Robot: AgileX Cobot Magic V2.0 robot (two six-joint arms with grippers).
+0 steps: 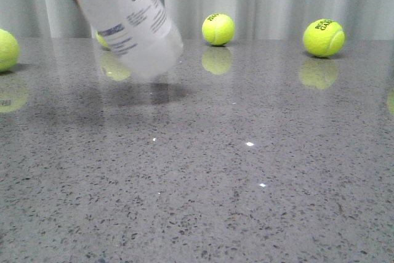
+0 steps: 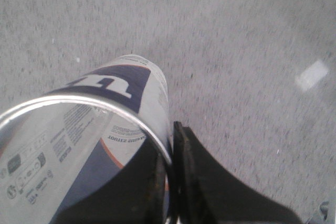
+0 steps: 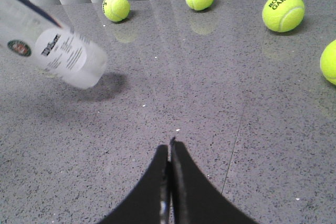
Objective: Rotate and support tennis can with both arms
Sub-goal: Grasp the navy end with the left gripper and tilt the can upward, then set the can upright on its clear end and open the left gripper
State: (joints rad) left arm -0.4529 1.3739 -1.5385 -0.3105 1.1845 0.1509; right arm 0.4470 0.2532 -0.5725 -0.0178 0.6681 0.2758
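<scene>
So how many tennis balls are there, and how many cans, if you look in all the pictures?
Yellow-green tennis balls: 5: far left, peeking out behind the can, middle, right, and a nearer one at the right edge of the right wrist view.
Tennis can: 1, tilted and lifted off the table.
Total: 6 things.

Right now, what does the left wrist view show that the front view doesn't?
Only the left wrist view shows the left gripper pinching the rim of the tennis can, its open mouth and the W logo. Only the front view shows the can tilted off the table, the emblem, and the tennis balls. Both show the can and table.
</scene>
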